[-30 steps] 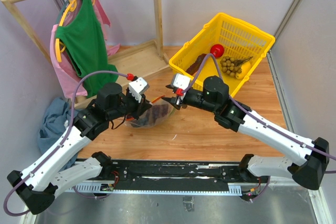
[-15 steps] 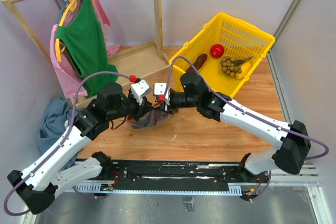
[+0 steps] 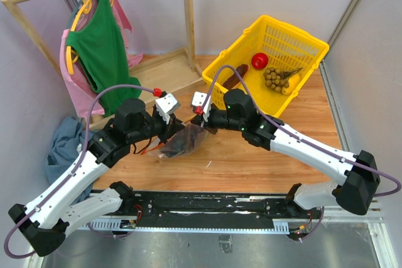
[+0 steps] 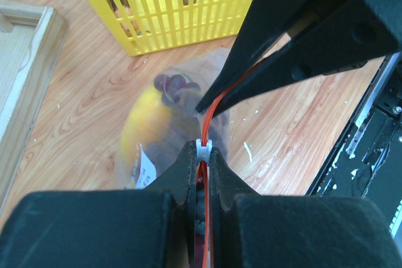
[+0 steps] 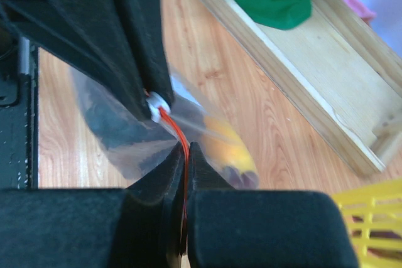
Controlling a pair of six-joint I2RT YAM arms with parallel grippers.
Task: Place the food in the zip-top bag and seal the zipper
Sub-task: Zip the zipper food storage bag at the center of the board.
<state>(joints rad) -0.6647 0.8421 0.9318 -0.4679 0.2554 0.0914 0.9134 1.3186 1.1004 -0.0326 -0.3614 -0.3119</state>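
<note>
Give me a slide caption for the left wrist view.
Left gripper and right gripper pinch the zipper of the zip-top bag, yellow pepper and grapes inside.

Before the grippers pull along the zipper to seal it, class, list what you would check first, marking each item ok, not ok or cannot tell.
1. The left gripper is shut on the zipper: ok.
2. The right gripper is shut on the zipper: ok.
3. The yellow bell pepper and grape bunch are inside the zip-top bag: ok.
4. The zipper is closed along its whole length: cannot tell.
5. The zip-top bag lies apart from the yellow basket: ok.
</note>
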